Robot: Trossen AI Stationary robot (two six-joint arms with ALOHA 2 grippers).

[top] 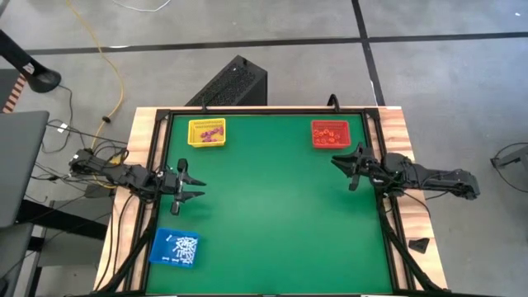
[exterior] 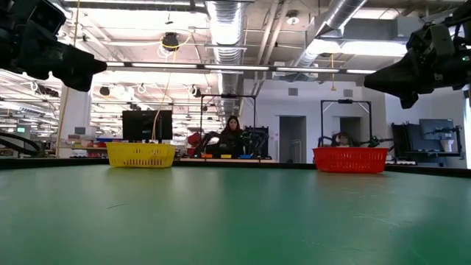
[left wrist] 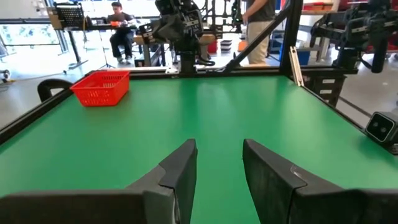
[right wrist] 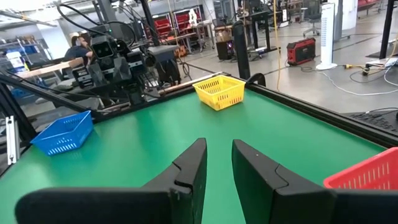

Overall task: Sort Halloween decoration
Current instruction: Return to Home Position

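- Left wrist view is showing me the left gripper point(left wrist: 219, 146) with its two fingers parted to a middling gap and nothing between them. It is hanging above the table point(top: 280, 223) by the left edge.
- The right gripper point(right wrist: 219, 142) is hanging by the right edge, fingers parted a little narrower, likewise carrying nothing.
- Moving outward, I am finding the Halloween decoration all lying in trays.
- White trinkets point(top: 183, 246) are sitting in the blue tray point(top: 158, 252) by the near-left corner.
- Purple trinkets point(top: 210, 132) are sitting in the yellow tray point(top: 192, 142) at the far edge, leftward.
- Orange-red trinkets point(top: 330, 132) are sitting in the red tray point(top: 346, 143) at the far edge, rightward.
- I am spotting no loose piece on the green surface.
- I am judging these pieces light, stiff and apt to skid or flick out of a pinch. I would be taking each across its middle, closing gently from above.
- I am looking for brands or writing and reading none on the trays, arms or trinkets.
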